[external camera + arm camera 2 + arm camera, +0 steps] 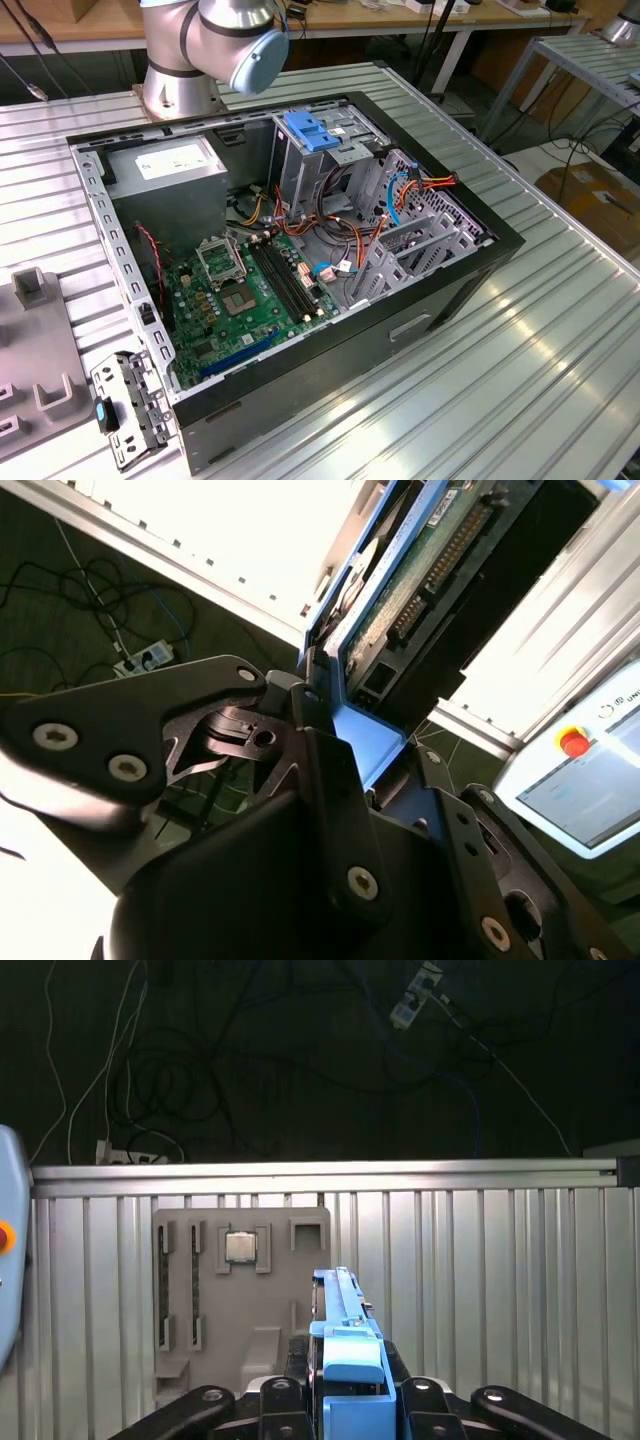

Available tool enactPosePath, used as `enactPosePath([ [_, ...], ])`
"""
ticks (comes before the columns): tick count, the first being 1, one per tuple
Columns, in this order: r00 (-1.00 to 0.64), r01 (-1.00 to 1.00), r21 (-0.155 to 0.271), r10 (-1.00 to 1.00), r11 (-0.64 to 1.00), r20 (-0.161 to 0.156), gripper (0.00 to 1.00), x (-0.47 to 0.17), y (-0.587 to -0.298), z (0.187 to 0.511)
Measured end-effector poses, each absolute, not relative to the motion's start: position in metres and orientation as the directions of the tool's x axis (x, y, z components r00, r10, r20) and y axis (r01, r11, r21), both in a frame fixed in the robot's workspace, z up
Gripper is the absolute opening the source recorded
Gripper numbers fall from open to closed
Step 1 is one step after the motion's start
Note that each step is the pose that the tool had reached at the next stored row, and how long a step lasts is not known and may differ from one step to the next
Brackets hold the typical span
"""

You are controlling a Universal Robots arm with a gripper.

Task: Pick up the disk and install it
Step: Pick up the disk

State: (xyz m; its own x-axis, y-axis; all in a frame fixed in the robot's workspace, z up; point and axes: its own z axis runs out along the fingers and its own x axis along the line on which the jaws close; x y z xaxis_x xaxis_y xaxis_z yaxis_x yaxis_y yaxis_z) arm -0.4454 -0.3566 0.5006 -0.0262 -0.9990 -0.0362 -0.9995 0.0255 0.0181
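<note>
In both wrist views my gripper point(345, 1405) is shut on the disk. In the first wrist view the disk point(345, 1325) stands edge-on between the black fingers point(285, 1392), its blue plastic bracket toward the camera. The second wrist view shows the disk's point(425, 570) green circuit-board underside and the blue bracket edge rising out of my gripper point(340, 745). The disk hangs in the air above the ribbed metal table point(480, 1280), apart from the computer case. In the exterior view, the arm's base point(195, 55) stands behind the open case.
The open black computer case point(480, 235) lies on the table with its motherboard point(250, 300), grey power-supply box point(170, 165) and a light-blue latch plate point(310, 132) on the drive cage. A grey fixture tray point(200, 1310) holds a chip point(238, 1247). A pendant with a red button point(573, 742) is nearby.
</note>
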Motion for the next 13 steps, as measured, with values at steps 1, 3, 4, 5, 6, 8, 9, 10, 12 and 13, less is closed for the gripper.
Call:
enactPosePath([
  [1,-0.026,-1.0,0.018,-0.999,0.026,-0.036,0.37,-0.444,-0.357,0.501],
  [3,-0.026,-1.0,0.018,-0.999,0.026,-0.036,0.37,-0.442,-0.357,0.501],
  [4,-0.026,-1.0,0.018,-0.999,0.026,-0.036,0.37,-0.44,-0.357,0.501],
  [5,-0.026,-1.0,0.018,-0.999,0.026,-0.036,0.37,-0.438,-0.357,0.501],
  [6,-0.026,-1.0,0.018,-0.999,0.026,-0.036,0.37,-0.437,-0.357,0.501],
  [8,-0.026,-1.0,0.018,-0.999,0.026,-0.036,0.37,-0.436,-0.357,0.501],
  [9,-0.026,-1.0,0.018,-0.999,0.025,-0.036,0.37,-0.435,-0.357,0.501],
  [10,-0.026,-1.0,0.018,-0.999,0.025,-0.036,0.37,-0.435,-0.358,0.501],
  [12,-0.026,-1.0,0.018,-0.999,0.026,-0.036,0.37,-0.434,-0.359,0.501],
  [13,-0.026,-1.0,0.018,-0.999,0.026,-0.036,0.37,-0.433,-0.36,0.501],
])
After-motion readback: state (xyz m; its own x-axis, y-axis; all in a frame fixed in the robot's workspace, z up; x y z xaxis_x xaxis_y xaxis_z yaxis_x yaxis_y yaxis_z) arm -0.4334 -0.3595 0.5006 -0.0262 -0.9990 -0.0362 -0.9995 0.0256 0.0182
